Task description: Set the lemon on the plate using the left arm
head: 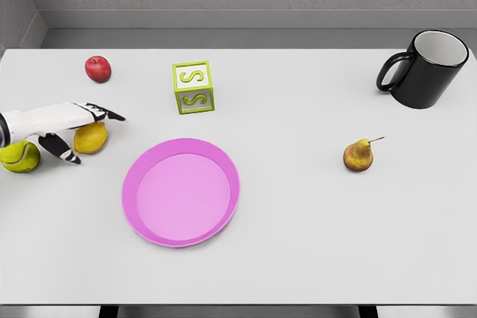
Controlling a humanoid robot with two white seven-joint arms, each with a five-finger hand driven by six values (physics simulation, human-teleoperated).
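Grey walls back a white table (298, 258) that fills nearly my whole head view. On it I see a pink plate (223, 217) near the middle front, bare inside. Beyond it stands a green letter block (194, 87), with a red apple (98, 68) off to the far left, a black mug (428, 68) at the far right and a pear (359, 156) on the right side, well apart from the plate.

My left hand (78, 130) comes in from the left edge and sits right at the lemon (92, 139). Its fingers (104, 114) reach over the top of the fruit and its thumb (63, 148) drops down on the near left side, so the hand brackets the lemon. I can't tell from this angle whether the digits are actually pressing on it or only poised around it. The lemon looks to be resting on the table, left of the plate and clearly off it. A tennis ball (19, 157) lies just beside the wrist, near the table's left edge. My right arm is not in view.

By my reckoning the task is at the grasp stage: the approach is made, but the lift, the carry to the right and the release onto the plate are all left to do. I'd want a firm closure confirmed before lifting, since a round fruit could roll out.
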